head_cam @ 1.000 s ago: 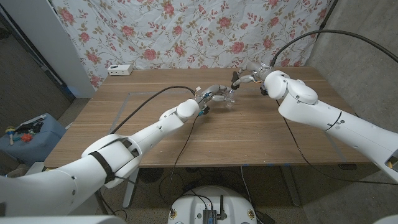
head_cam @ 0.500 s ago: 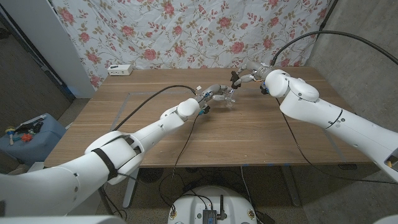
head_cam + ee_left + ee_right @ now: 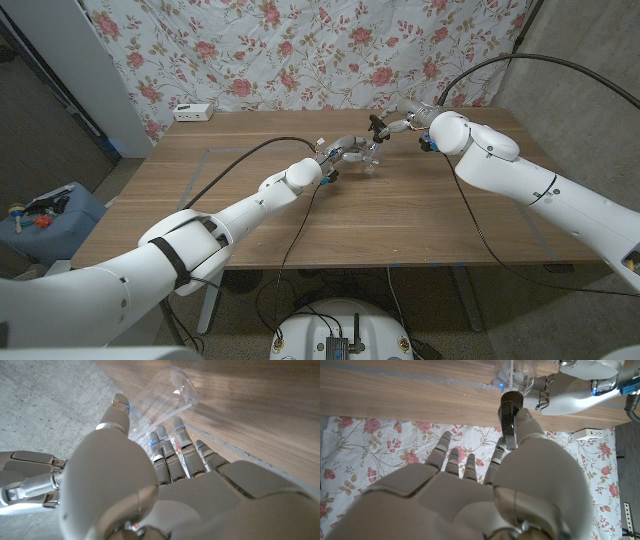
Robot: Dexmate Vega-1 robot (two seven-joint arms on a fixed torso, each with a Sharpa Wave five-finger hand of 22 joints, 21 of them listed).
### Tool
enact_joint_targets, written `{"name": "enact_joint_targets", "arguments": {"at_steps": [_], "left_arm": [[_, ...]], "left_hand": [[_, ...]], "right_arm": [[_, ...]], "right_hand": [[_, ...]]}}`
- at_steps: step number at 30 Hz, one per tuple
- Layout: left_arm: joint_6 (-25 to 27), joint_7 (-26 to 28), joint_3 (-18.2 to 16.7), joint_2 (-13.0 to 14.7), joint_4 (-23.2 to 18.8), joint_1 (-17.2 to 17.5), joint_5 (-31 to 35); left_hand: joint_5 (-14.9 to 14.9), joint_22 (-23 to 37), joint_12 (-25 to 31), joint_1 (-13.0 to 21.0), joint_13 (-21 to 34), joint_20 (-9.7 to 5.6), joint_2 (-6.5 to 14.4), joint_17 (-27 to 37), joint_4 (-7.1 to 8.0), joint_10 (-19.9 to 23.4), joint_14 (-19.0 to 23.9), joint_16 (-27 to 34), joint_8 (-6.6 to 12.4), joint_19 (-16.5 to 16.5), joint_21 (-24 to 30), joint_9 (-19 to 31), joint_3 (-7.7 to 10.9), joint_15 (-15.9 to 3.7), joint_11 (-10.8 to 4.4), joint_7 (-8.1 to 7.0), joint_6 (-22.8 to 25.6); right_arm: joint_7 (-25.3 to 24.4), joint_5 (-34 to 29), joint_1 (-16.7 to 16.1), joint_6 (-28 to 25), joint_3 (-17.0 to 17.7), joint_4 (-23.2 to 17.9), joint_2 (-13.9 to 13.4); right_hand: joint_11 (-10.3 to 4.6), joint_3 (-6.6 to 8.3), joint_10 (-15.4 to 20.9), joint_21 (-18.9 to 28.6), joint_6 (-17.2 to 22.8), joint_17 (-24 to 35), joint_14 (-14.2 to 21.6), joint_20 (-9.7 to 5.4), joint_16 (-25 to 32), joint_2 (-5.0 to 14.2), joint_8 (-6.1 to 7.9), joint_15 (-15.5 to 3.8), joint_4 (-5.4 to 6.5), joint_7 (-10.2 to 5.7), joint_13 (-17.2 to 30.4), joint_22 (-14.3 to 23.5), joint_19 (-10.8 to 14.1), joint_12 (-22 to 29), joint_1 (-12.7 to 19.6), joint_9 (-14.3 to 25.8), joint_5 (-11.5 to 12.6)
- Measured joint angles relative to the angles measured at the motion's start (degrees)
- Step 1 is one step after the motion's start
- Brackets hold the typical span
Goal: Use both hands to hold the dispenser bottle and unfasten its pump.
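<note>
Upper centre of my head view: left hand [image 3: 347, 149] clamped around the clear dispenser bottle [image 3: 369, 155] on the tabletop [image 3: 420, 215]; right hand [image 3: 395, 126] pinches its black pump [image 3: 377, 125].

Glossy white arms, a black cable [image 3: 250, 152], grey-jointed fingers [image 3: 167, 455].

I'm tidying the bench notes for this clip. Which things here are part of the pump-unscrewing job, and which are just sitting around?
Part of the job:
- clear dispenser bottle, gripped by the left hand
- dark pump, pinched by the right hand

Just lying about:
- white power strip at the table's far left corner
- flowered cloth behind
</note>
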Motion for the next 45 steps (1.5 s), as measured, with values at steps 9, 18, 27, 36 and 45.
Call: {"name": "enact_joint_targets", "arguments": {"at_steps": [9, 18, 27, 36, 45], "left_arm": [[0.59, -0.02, 0.11, 0.05, -0.60, 0.36, -0.06], [1.05, 0.00, 0.13, 0.25, -1.47, 0.76, -0.08], [1.85, 0.04, 0.12, 0.82, -2.88, 1.26, -0.09], [1.97, -0.13, 0.10, 0.61, -2.30, 1.01, -0.01], [1.21, -0.30, 0.15, 0.08, -0.90, 0.33, 0.00]], "left_hand": [[0.00, 0.00, 0.00, 0.00, 0.00, 0.00, 0.00, -0.01, 0.01, 0.41, 0.21, -0.01, 0.24, 0.00, 0.00, 0.05, 0.00, -0.22, 0.41, 0.19, 0.19], [-0.02, 0.00, 0.00, 0.00, 0.00, 0.00, 0.00, -0.02, 0.01, 0.41, 0.50, -0.03, 0.24, 0.00, 0.00, 0.04, -0.01, -0.50, 0.41, 0.19, 0.19], [-0.03, 0.00, -0.01, 0.00, 0.00, 0.00, 0.00, -0.07, -0.09, 0.40, 0.70, 0.05, 0.22, 0.00, 0.00, 0.04, 0.09, -0.29, 0.40, 0.19, 0.19], [-0.04, 0.00, 0.18, 0.00, 0.00, 0.00, 0.00, -0.05, -0.09, 0.39, 0.71, 0.05, 0.19, 0.00, 0.00, 0.04, 0.09, -0.30, 0.39, 0.20, 0.20], [-0.04, 0.00, 0.23, 0.00, 0.00, 0.00, 0.00, -0.01, -0.08, 0.72, 0.71, 0.04, 0.43, 0.00, 0.00, 0.03, 0.09, -0.30, 0.72, 0.41, 0.40]], "right_arm": [[-0.67, 1.68, -0.84, 0.69, 1.17, 0.02, -0.50], [-1.20, 2.86, -1.19, 1.04, 1.76, -0.15, -0.80], [-1.54, 3.82, -1.20, 1.61, 1.91, 0.35, -0.81], [-1.88, 4.91, -1.07, 2.30, 2.09, 1.26, -0.59], [-2.22, 5.44, -0.89, 2.73, 2.18, 1.83, -0.53]], "right_hand": [[0.00, 0.78, 0.00, 0.00, 0.42, 0.00, 0.22, -0.22, 0.00, 0.52, 0.00, -0.21, 0.00, -0.40, 0.00, 0.00, 0.22, 0.00, 1.42, 0.01, 0.00], [-0.52, 2.41, 0.09, 0.00, 1.57, -0.14, 0.53, -0.99, 0.00, 1.46, 0.60, -0.52, 0.14, -1.54, 0.00, 0.00, 0.35, 0.00, 3.58, 0.01, -0.01], [-0.93, 3.47, 0.51, 0.00, 2.89, -0.13, 0.63, -1.10, 0.00, 2.09, 1.03, -0.61, 0.12, -2.44, 0.00, 0.00, 0.28, 0.00, 5.41, 0.02, 0.00], [-1.23, 3.80, 0.82, -0.30, 4.42, -0.13, 0.70, -1.38, 0.00, 2.61, 1.69, -1.33, 0.27, -2.52, 0.00, -0.14, 0.13, 0.00, 6.24, 0.02, 0.01], [-1.95, 4.35, 1.54, -0.30, 8.35, -0.12, 0.94, -1.65, 0.00, 2.40, 3.15, -1.57, 0.58, -2.55, -0.01, -0.14, 0.40, 0.23, 7.37, 0.19, -0.43]]}}
